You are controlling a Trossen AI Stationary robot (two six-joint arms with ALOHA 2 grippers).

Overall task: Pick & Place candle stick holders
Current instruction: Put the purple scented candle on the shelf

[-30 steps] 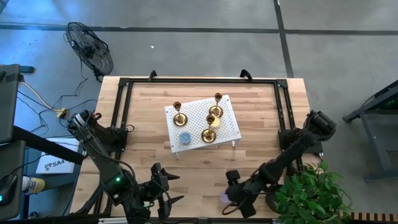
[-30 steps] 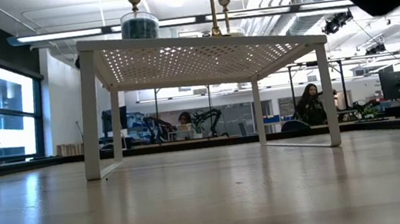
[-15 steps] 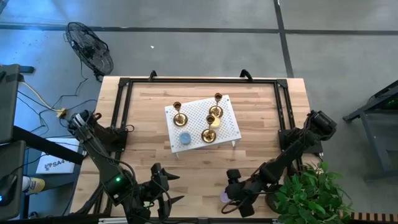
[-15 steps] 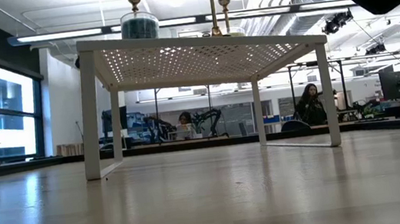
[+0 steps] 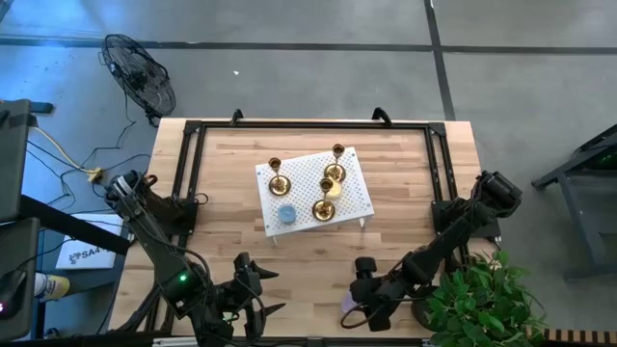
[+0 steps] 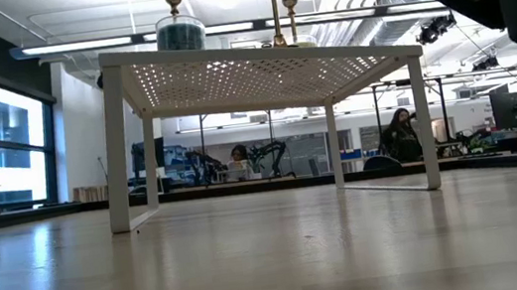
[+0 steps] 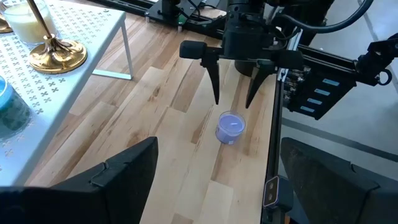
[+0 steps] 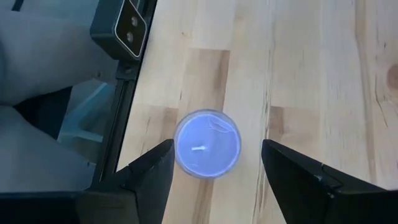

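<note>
Three gold candle stick holders (image 5: 278, 180) (image 5: 337, 154) (image 5: 323, 207) stand on their round bases on a white perforated shelf (image 5: 352, 198) at mid-table. One base also shows in the left wrist view (image 7: 57, 55). My right gripper (image 7: 235, 99) is open and points down above a purple candle (image 8: 207, 143) on the table near the front edge. Its fingers stand on either side of the candle, clear of it. My left gripper (image 5: 258, 306) is open and empty at the near left.
A yellow candle (image 5: 333, 190) and a blue candle (image 5: 287, 214) also stand on the shelf. A black frame (image 5: 193, 173) runs round the table's edges. A green plant (image 5: 482, 294) stands at the near right corner. People sit in the room beyond the table (image 6: 402, 131).
My right gripper has shifted a little toward the far edge above the purple candle and stays open. The candle and the holders have not moved.
</note>
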